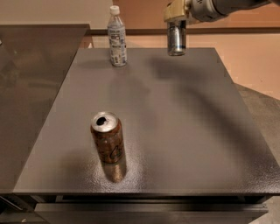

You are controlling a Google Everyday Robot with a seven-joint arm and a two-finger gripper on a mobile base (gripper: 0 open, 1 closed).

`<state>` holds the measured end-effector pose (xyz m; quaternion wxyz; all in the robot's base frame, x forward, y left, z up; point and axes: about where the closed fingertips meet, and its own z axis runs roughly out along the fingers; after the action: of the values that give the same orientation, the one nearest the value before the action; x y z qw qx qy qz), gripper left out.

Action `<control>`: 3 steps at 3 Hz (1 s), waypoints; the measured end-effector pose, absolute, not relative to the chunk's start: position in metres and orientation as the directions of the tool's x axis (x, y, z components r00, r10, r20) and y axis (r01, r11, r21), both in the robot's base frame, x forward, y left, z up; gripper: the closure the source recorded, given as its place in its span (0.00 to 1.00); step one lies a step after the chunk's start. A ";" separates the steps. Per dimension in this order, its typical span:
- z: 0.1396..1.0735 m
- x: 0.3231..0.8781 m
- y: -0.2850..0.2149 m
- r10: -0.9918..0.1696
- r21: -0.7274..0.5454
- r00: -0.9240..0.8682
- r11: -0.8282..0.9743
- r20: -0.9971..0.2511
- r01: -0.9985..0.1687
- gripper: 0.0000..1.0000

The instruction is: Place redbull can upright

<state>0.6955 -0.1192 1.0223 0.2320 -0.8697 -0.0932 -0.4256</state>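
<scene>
The redbull can (176, 40), slim, silver and blue, hangs upright at the far edge of the dark grey table (175, 122), its base well clear of the surface. My gripper (176, 18) comes in from the upper right and is shut on the can's top end. The can's top is hidden by the beige fingers (172, 13).
A brown soda can (107, 138) stands upright, opened, at the near left of the table. A clear plastic bottle with a white cap (117, 37) stands at the far left. A dark counter (30, 87) adjoins the table's left side.
</scene>
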 end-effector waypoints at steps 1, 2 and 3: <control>1.029 0.695 -0.112 0.027 -0.293 0.575 -0.841 0.818 0.456 1.00; 1.033 0.694 -0.109 0.045 -0.282 0.501 -0.783 0.864 0.555 1.00; 1.036 0.692 -0.108 0.062 -0.231 0.403 -0.736 0.913 0.637 1.00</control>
<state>0.6919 -0.1077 1.0358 0.2880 -0.7865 -0.2220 -0.4992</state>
